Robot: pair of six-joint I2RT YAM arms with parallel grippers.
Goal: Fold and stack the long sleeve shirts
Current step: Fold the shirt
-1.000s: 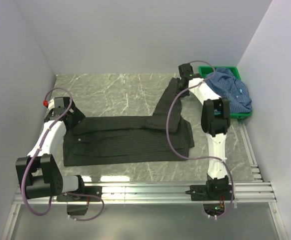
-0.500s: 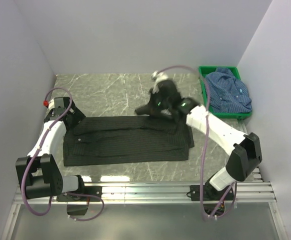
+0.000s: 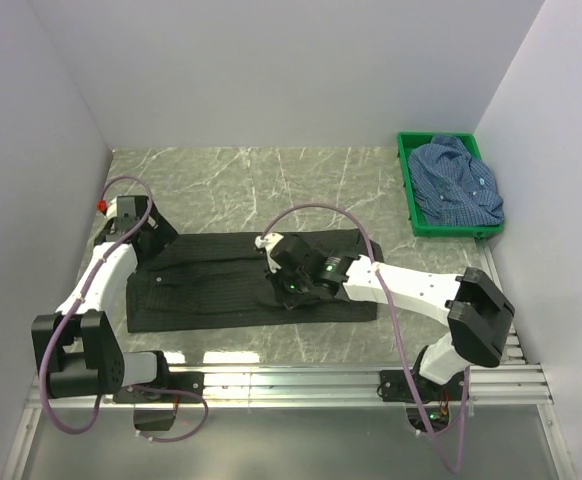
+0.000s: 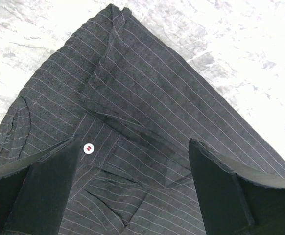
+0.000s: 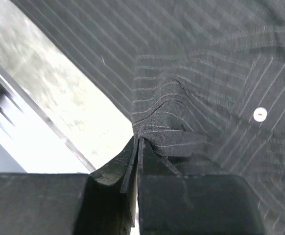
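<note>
right gripper point(image 5: 136, 144) pinching black shirt point(image 3: 211, 290), left gripper point(image 4: 132, 154) spread, blue shirt point(image 3: 458, 180) only overhead

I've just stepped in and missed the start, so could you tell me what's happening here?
The two arms are working on the black shirt, which lies flat in a long rectangle. The right gripper has its jaws shut on a pinch of cloth near the shirt's middle. The left gripper is open over the shirt's left end. The blue shirt sits crumpled in the green crate, not yet folded.
</note>
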